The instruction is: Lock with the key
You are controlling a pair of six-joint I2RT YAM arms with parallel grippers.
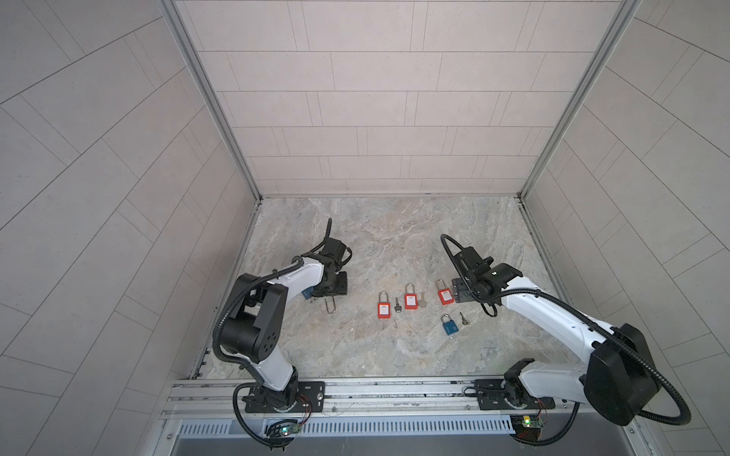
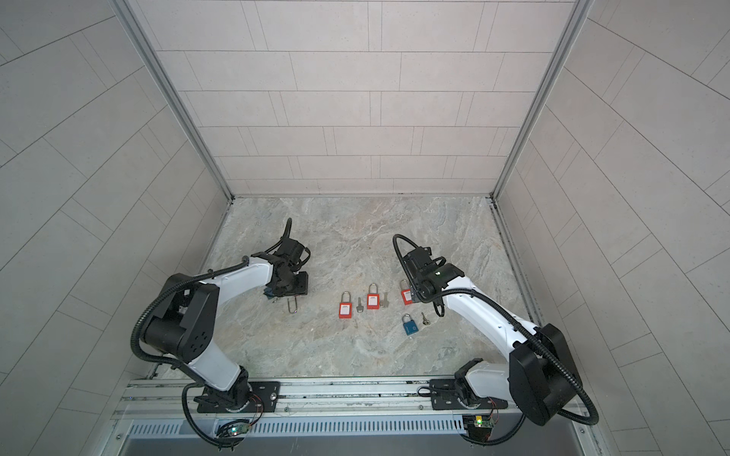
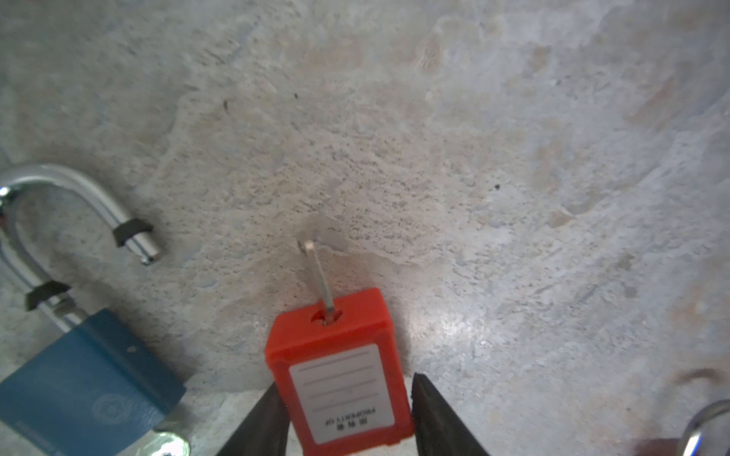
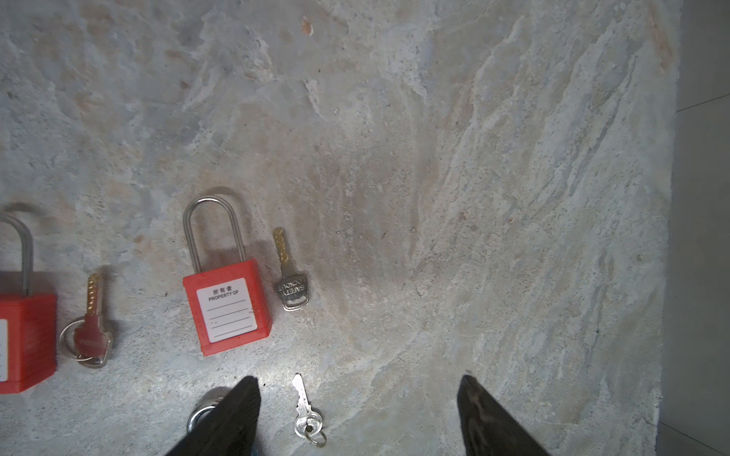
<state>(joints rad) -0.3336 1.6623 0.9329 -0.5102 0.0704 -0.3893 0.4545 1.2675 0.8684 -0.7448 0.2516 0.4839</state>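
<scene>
I read the left gripper (image 3: pixel 344 385) as narrowed. Its black fingers (image 3: pixel 264 422) flank the red plastic padlock with the white label (image 3: pixel 339 355), one at each side wall, but I cannot tell whether they clamp it. A flat silver key (image 3: pixel 318 276) is seated in the keyhole on the end face of this lock and projects toward the grey marbled tabletop (image 1: pixel 375 244). Near it lies a blue padlock with a steel shackle (image 3: pixel 87 387), one shackle leg free of the body.

The right gripper (image 4: pixel 359 381) stands wide apart and carries nothing. In the right wrist view, a small silver key on a ring (image 4: pixel 306 414) lies on the tabletop between its fingers.
</scene>
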